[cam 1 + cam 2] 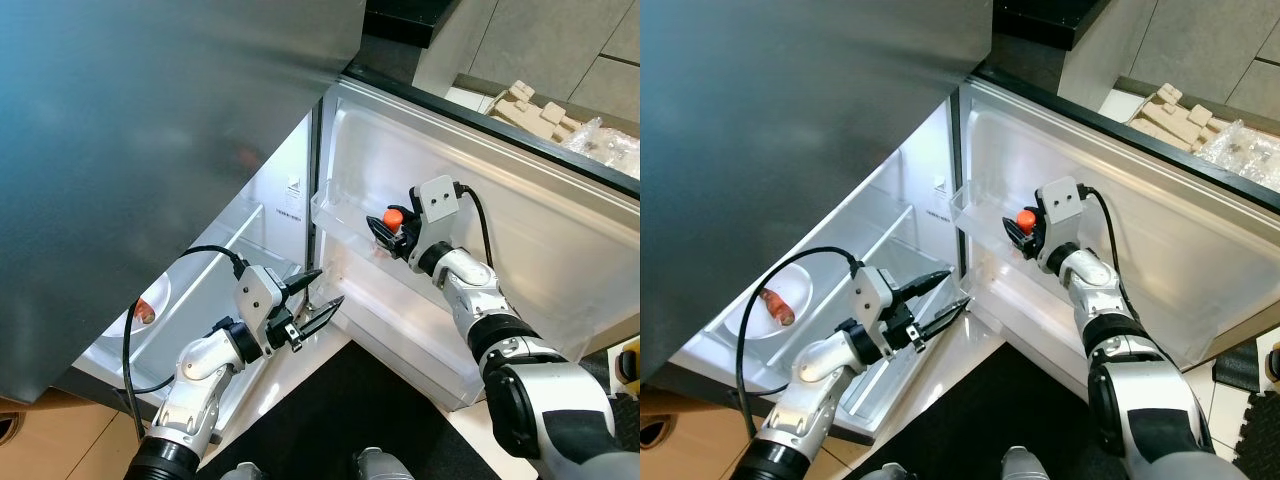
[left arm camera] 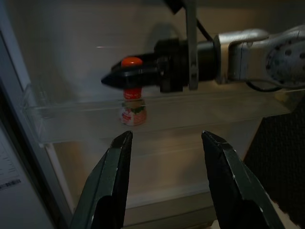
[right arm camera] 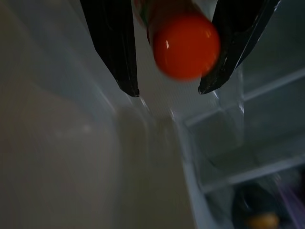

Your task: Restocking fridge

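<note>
A small bottle with an orange cap (image 1: 394, 216) stands upright in the clear shelf (image 1: 335, 212) of the open fridge door. My right gripper (image 1: 385, 238) reaches into that shelf, open, one finger on each side of the bottle (image 3: 186, 45); a thin gap shows beside the cap. In the left wrist view the bottle (image 2: 132, 102) sits behind the shelf's clear wall, with the right gripper's fingers (image 2: 119, 78) at its neck. Lower down, my left gripper (image 1: 330, 285) is open and holds nothing, close to the fridge's front edge.
A white plate (image 1: 800, 280) with a reddish piece of food (image 1: 775, 305) lies on a lit inner shelf at the left. The grey upper door (image 1: 150, 150) overhangs the left side. A counter with cardboard pieces (image 1: 535, 110) and plastic bags (image 1: 605, 140) runs behind the door. A dark mat (image 1: 370, 400) covers the floor.
</note>
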